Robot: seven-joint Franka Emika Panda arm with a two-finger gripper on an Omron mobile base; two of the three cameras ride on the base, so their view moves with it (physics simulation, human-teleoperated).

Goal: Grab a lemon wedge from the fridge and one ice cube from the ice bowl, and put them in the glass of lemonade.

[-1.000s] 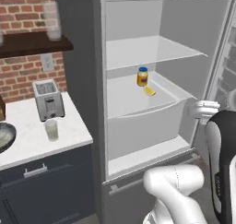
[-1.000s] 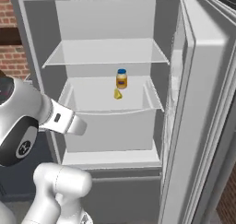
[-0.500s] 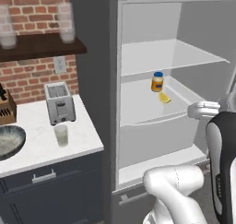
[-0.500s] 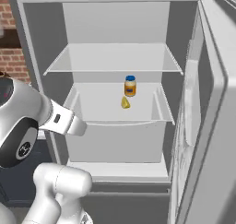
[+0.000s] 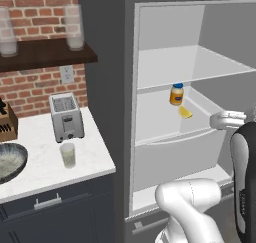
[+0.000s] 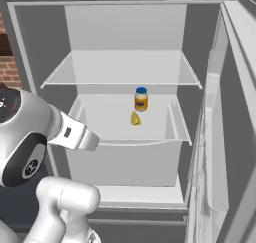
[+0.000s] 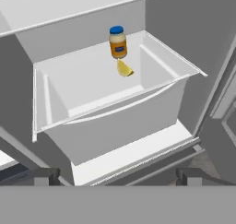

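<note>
Fridge (image 6: 40,47) open; lemon wedge (image 6: 135,118) lying beside jar (image 6: 141,99).

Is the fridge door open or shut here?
Open. The fridge interior is exposed, showing the lemon wedge beside a jar, with the door swung right.

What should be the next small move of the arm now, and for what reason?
Probably reach the open tool forward into the fridge toward the lemon wedge. The door stands open, the wedge lies in the bin just in front of the orange jar, and the tool is well short of it, holding nothing.
</note>
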